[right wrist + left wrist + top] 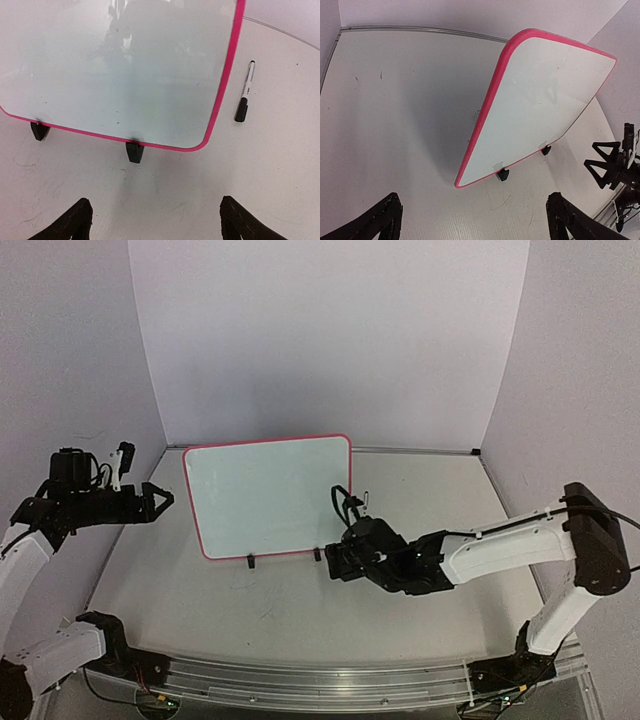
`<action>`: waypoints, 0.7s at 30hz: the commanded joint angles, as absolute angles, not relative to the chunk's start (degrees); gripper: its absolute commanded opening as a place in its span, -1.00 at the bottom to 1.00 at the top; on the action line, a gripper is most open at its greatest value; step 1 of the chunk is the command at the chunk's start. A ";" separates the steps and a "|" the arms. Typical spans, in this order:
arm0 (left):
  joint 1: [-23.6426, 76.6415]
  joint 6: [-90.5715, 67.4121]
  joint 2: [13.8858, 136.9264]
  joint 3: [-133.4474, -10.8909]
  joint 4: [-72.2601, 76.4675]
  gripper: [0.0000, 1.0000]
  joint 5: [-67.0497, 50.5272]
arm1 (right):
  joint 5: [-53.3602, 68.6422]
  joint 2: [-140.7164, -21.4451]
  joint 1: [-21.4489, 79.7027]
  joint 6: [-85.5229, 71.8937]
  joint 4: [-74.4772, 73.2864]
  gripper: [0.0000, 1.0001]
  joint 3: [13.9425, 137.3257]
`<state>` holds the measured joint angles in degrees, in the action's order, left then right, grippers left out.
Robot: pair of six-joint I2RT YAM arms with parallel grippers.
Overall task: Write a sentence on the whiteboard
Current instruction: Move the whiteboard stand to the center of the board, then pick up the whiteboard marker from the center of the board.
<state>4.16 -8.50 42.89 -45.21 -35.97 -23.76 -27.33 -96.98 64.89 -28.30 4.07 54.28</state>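
Black-capped marker lies just beside the whiteboard.

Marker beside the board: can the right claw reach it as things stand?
Probably yes: the marker lies flat on the table, apart from the whiteboard, and the open right claw holds nothing.
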 commanded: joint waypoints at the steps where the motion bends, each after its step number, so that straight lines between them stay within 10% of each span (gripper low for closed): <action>1: 3.92 -6.86 44.01 -47.59 -34.51 0.99 -20.34 | -25.21 -88.55 59.30 -28.87 0.45 0.70 51.10; 21: 3.95 -7.38 43.32 -46.72 -34.74 0.99 -18.47 | -8.56 -114.03 33.97 -21.84 -27.31 0.36 86.58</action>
<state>4.16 -7.68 43.64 -45.21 -35.99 -17.80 -13.39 -106.80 35.60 -24.41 -19.75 78.55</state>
